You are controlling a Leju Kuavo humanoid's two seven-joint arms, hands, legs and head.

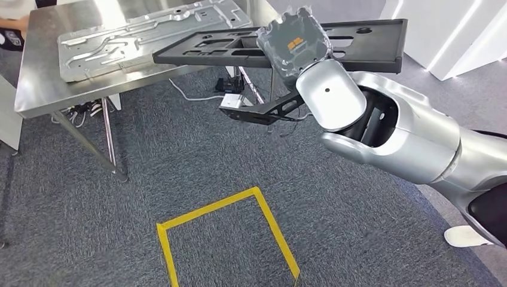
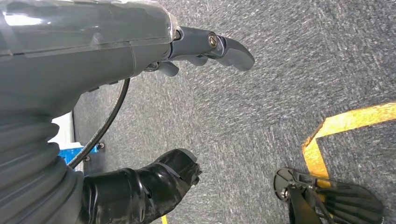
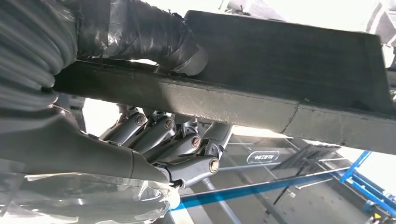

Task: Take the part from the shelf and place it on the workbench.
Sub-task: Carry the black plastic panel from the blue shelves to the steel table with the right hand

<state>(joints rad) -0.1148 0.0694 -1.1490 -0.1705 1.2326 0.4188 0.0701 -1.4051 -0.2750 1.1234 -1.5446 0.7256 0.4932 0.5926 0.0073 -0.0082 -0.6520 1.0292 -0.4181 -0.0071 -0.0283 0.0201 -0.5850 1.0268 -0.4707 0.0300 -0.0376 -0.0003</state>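
Gripping the black part (image 1: 239,48) between thumb and fingers, the right hand (image 1: 294,43) holds it beside the workbench (image 1: 42,84); the left hand (image 2: 187,51) hangs empty, fingers loosely apart.

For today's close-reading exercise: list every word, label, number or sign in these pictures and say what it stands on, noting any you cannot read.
Orange marking on the back of the right hand: too blurred to read.
White oval label on the dark frame behind the black part: too blurred to read.
Yellow tape outline on the carpet: a marking, no text.
No text is legible anywhere.
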